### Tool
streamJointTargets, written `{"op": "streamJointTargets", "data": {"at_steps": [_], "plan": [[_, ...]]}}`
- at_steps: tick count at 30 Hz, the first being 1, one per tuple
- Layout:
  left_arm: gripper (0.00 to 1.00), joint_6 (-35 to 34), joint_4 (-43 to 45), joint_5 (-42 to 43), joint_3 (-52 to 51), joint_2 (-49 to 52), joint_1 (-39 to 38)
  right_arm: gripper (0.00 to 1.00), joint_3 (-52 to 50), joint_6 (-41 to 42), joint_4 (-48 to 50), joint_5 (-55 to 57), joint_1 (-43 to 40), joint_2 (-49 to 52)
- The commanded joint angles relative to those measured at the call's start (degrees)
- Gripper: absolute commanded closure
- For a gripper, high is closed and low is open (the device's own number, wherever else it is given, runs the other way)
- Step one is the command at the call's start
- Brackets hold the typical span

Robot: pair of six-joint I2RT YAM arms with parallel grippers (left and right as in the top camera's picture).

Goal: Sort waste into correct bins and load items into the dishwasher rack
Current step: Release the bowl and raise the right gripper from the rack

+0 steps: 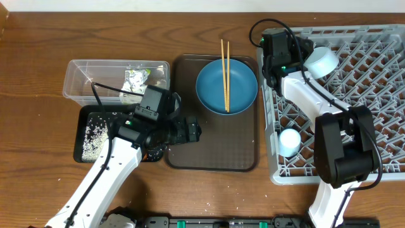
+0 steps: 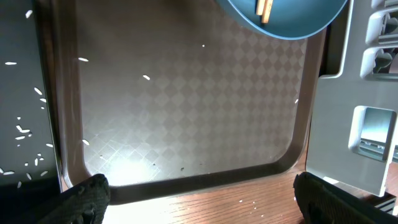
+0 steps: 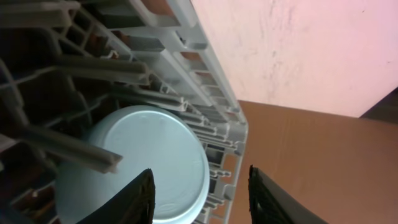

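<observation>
**Entry 1, left gripper** [image 2: 199, 188]: fingers spread wide and holding nothing, low over the near left part of the brown serving tray [image 2: 186, 124].

**Entry 2, blue plate** [image 1: 243, 88]: at the tray's far end, ahead and to the right of the left gripper. The left wrist view cuts it off at the top.

**Entry 3, 2 chopsticks** [image 1: 224, 76]: lying on the plate, long axis running far to near, far tips overhanging the rim. The left arm looks better placed to reach them.

**Entry 4, right gripper** [image 3: 200, 180]: partly open and empty, inside the dishwasher rack [image 1: 354, 114] beside a pale blue vessel [image 3: 143, 162]. Whether that is a cup or a bowl cannot be told.

**Entry 5, black tray** [image 1: 85, 120]: holds rice and is partly hidden by the left arm.
</observation>
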Motion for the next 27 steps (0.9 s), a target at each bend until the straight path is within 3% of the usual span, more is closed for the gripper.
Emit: {"op": "streamJointTargets", "data": {"at_steps": [1, 9, 11, 14, 15, 20, 27], "plan": [[0.03, 0.3, -0.1, -0.5, 1.2, 0.1, 0.2, 0.53, -0.4, 7.5, -2.1, -0.6, 0.2, -1.9], [0.03, 0.3, -0.1, -0.5, 1.2, 0.1, 0.2, 0.56, -0.4, 18.9, -13.7, -25.7, -2.0, -9.1], [0.03, 0.3, -0.1, -0.5, 1.2, 0.1, 0.2, 0.67, -0.4, 21.5, -14.4, -30.4, -3.4, -9.2], [0.03, 0.3, -0.1, -0.5, 1.2, 0.1, 0.2, 0.96, -0.4, 24.4, -15.0, -37.7, -6.1, -9.0], [0.03, 0.3, -0.1, -0.5, 1.2, 0.1, 0.2, 0.99, -0.4, 25.4, -14.8, -39.5, -7.0, -9.0], [0.03, 0.3, -0.1, -0.5, 1.2, 0.1, 0.2, 0.99, -0.4, 30.8, -11.5, -46.4, -12.4, -9.0], [0.03, 0.3, -0.1, -0.5, 1.2, 0.1, 0.2, 0.99, -0.4, 32.3, -10.0, -49.5, -17.7, -7.3]]}}
